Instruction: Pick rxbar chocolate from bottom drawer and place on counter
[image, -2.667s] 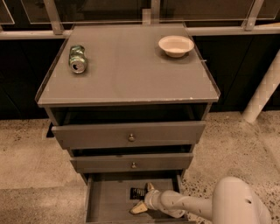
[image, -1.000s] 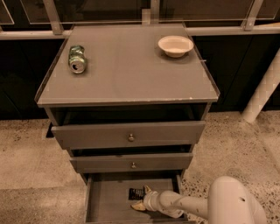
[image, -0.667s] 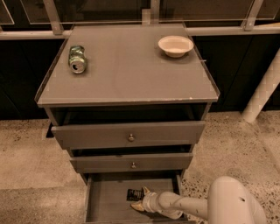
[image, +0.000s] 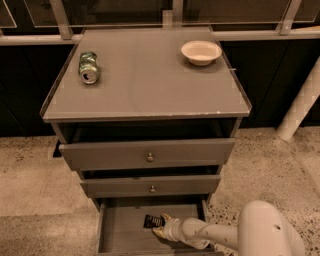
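Black wrapper with pale marks is all that shows of the rxbar (image: 153, 221); its lettering cannot be read. The bar is seen lying flat on the floor of the bottom drawer (image: 123, 229), near the drawer's middle, a little towards the back. Its long axis appears to run roughly from 9 to 3 o'clock, slightly tilted. Its 3 o'clock end is met by the gripper (image: 161, 225), which is brought in from 4 o'clock on a white arm (image: 215, 234). How far the gripper is parted, and whether the bar is held, cannot be told; the two are at least touching or just beside each other.

The drawer is pulled out, and its back part is overhung by the two upper drawers (image: 148, 154), each fitted with a small brass knob. The top one stands out further than the one beneath.

On the grey counter (image: 150, 85), a crushed green can (image: 88, 67) is laid on its side at 10 o'clock; its label cannot be read. A pale bowl (image: 201, 52) is set at 1 o'clock, well apart from the can. The middle and near edge of the counter are left bare.
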